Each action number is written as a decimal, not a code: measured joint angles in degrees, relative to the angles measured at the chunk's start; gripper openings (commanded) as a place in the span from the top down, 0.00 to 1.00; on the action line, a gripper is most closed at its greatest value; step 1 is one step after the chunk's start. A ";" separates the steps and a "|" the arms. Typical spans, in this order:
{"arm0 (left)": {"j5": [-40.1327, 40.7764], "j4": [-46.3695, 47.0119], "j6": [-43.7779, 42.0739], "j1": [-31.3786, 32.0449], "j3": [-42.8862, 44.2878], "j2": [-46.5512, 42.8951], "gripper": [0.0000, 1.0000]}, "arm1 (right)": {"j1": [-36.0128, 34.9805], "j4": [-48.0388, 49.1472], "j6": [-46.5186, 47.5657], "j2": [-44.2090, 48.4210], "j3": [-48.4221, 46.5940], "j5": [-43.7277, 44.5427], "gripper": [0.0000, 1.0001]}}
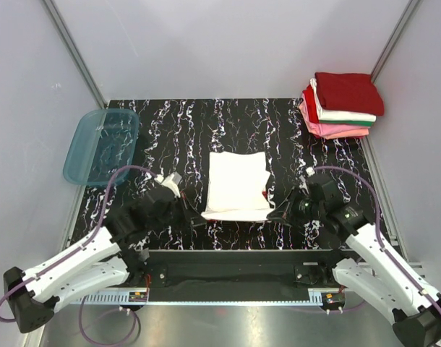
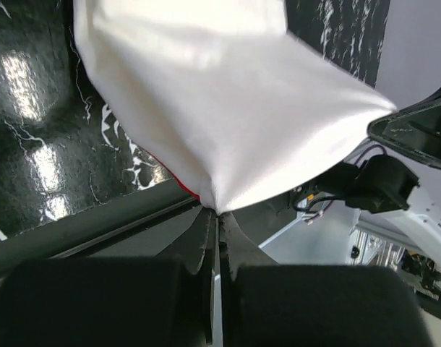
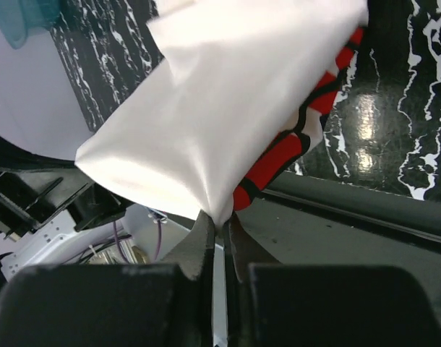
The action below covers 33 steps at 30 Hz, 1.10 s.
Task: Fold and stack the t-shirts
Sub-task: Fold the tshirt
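Observation:
A white t-shirt (image 1: 237,185) lies partly folded in the middle of the black marbled table (image 1: 177,126). My left gripper (image 1: 197,219) is shut on its near left corner; the left wrist view shows the white cloth (image 2: 228,123) pinched at the fingertips (image 2: 219,215). My right gripper (image 1: 276,215) is shut on its near right corner; the right wrist view shows the white cloth (image 3: 220,116) with a red-and-black print (image 3: 278,159) under it, pinched at the tips (image 3: 222,224). A stack of folded t-shirts (image 1: 343,105), dark red, white and pink, sits at the far right corner.
A translucent teal plastic tub (image 1: 101,146) stands at the far left edge of the table. Grey walls enclose the table on three sides. The black rail along the table's near edge (image 1: 228,256) runs just below both grippers.

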<state>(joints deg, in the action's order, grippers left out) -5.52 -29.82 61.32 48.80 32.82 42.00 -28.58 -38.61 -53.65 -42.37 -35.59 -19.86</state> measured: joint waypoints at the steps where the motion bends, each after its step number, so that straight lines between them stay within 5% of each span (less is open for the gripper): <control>1: 0.72 -2.25 -0.09 0.00 2.91 0.46 1.00 | -0.04 -1.79 -0.17 -0.74 -2.32 0.44 1.00; 7: 3.61 -9.11 -4.59 -2.12 18.12 8.90 1.00 | -0.09 -6.10 1.38 -7.89 -13.57 5.01 1.00; 16: -1.70 -9.53 -10.97 -11.15 21.70 19.34 1.00 | 0.35 -6.75 4.98 -18.73 -20.68 8.44 1.00; 25: -8.87 -9.49 -18.97 -19.85 38.16 38.25 0.97 | 10.47 -4.50 10.86 -36.17 -33.73 5.60 0.98; 28: -10.43 -10.45 -21.99 -23.41 47.56 49.75 0.89 | 12.72 -3.23 13.03 -47.63 -42.86 4.74 0.80; 29: -10.73 -11.21 -22.71 -24.81 51.80 54.53 0.82 | 13.40 -2.49 13.75 -52.26 -46.42 4.35 0.45; 30: -11.26 -11.26 -23.54 -26.29 56.22 59.76 0.48 | 14.01 -2.71 14.23 -57.13 -50.42 4.04 0.30; 31: -12.17 -11.87 -24.57 -27.71 61.51 65.40 0.30 | 14.64 -3.78 15.30 -62.90 -56.19 3.82 0.21; 33: -13.97 -13.68 -25.97 -30.51 73.94 77.46 0.14 | 15.80 -4.74 16.96 -75.63 -69.00 3.08 0.14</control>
<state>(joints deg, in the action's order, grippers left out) -19.49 -43.51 35.35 18.28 106.76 119.46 -12.78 -43.35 -36.69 -117.99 -104.60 -16.78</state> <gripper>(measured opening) 0.716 0.791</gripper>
